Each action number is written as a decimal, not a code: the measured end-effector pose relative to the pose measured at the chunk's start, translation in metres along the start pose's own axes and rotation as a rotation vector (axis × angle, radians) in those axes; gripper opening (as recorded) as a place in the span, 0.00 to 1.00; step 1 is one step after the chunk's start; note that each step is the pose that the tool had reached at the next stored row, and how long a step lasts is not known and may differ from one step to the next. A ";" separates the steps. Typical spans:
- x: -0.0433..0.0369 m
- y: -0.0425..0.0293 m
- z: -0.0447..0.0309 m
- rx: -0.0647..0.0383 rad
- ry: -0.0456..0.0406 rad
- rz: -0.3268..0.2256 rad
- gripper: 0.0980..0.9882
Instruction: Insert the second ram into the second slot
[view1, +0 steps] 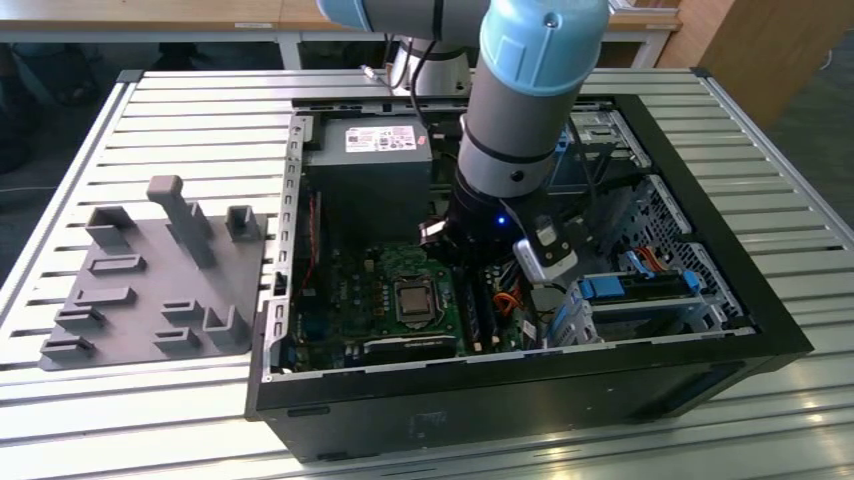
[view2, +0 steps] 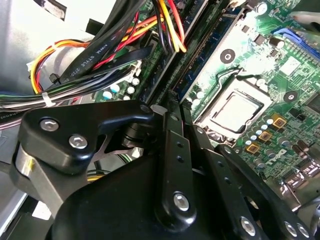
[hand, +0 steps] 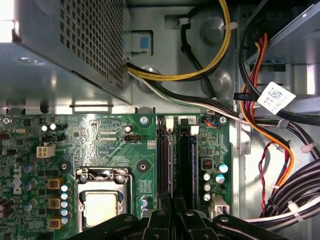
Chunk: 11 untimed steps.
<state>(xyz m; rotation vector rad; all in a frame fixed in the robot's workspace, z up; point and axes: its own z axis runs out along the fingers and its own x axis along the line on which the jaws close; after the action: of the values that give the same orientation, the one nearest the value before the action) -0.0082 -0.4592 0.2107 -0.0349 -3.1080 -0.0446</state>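
The arm reaches down into the open computer case (view1: 747, 300), and my gripper (view1: 467, 255) sits low over the motherboard beside the processor socket (view1: 407, 300). In both wrist views the black fingers (hand: 160, 220) stand close together over two long black memory slots (hand: 186, 165). The second ram (view2: 202, 55) shows edge-on as a thin dark blue board that runs along the slots and ends between the fingertips of my gripper (view2: 167, 112). My gripper (hand: 173, 212) is shut on it. The fingers hide which slot it stands in and how deep.
The grey power supply (hand: 60, 45) lies just beyond the slots. Thick bundles of black, orange and yellow cables (hand: 280, 150) crowd the side away from the socket. A drive cage (view1: 641, 295) sits at the exterior view's right, and a grey fixture plate (view1: 160, 280) lies outside the case on its left.
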 end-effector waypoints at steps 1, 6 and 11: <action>0.0000 0.0000 0.0001 0.000 0.0000 0.000 0.04; 0.0000 0.0000 0.0002 0.000 0.0000 0.000 0.04; 0.0000 0.0000 0.0003 0.000 0.0000 0.000 0.12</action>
<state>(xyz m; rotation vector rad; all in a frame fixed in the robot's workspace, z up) -0.0082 -0.4592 0.2104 -0.0350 -3.1080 -0.0447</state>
